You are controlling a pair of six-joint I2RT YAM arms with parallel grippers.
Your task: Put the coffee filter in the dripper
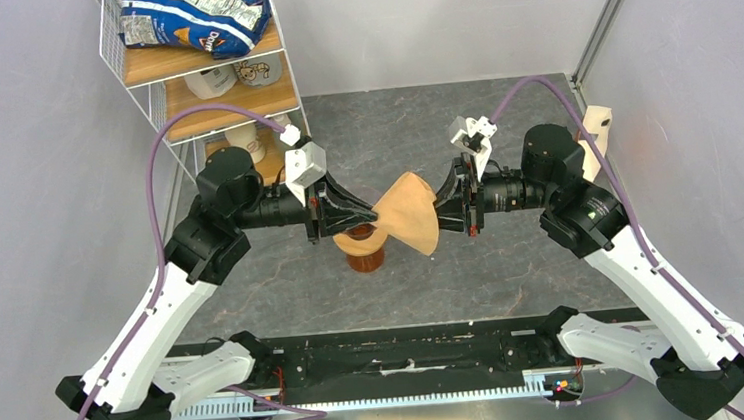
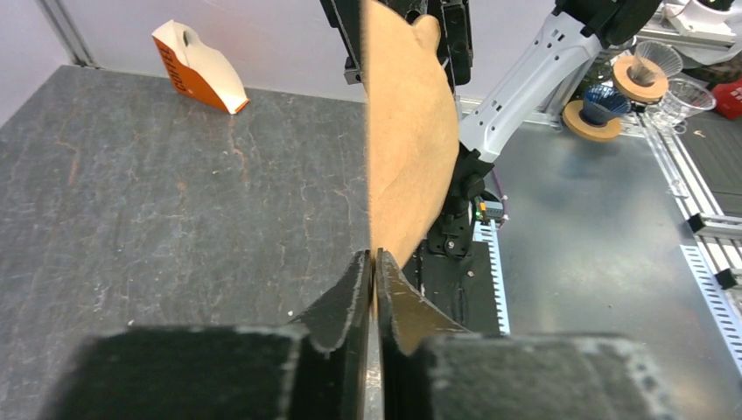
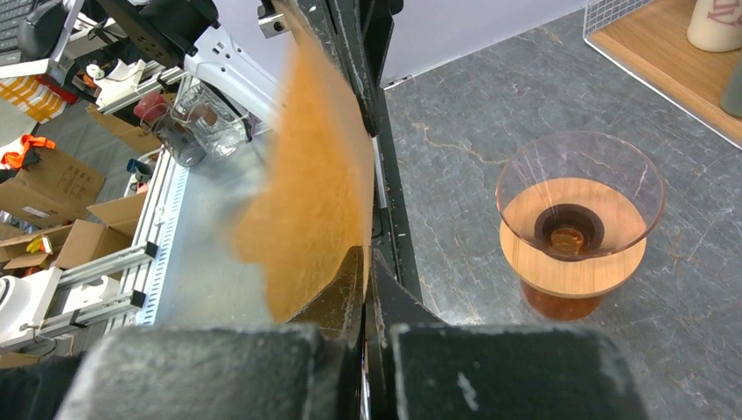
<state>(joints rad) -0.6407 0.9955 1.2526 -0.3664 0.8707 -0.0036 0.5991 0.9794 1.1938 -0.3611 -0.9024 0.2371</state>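
I find the filter point(image 1: 410, 212) off the counter point(image 1: 513, 269), opened into a wide tan cone and stretched between the two arms. The left gripper point(image 1: 373, 215) is clenched on one edge, and the left wrist view shows its fingers point(image 2: 350, 293) pressed together on the paper. The right gripper point(image 1: 438, 208) is clenched on the opposite edge in the same way, as the right wrist view shows. The dripper point(image 3: 573, 262), a light-wood ring with a dark centre hole, carries a clear glass cone point(image 3: 525, 188) and stands on an amber vessel point(image 3: 560, 302) at mid-counter. The filter is not in it. From above the paper overlaps the dripper's right side, and I cannot tell whether they touch. What the vessel holds I cannot make out beyond its amber tint. A wire shelf point(image 1: 138, 88) at the far left holds a blue and white snack bag point(image 1: 197, 13) on its top board and pale mugs point(image 1: 232, 76) on the board below. The bag's print is too small for me to read. A stand point(image 2: 197, 66) sits at the far right of the counter, white with an orange side bearing lettering that I cannot read.
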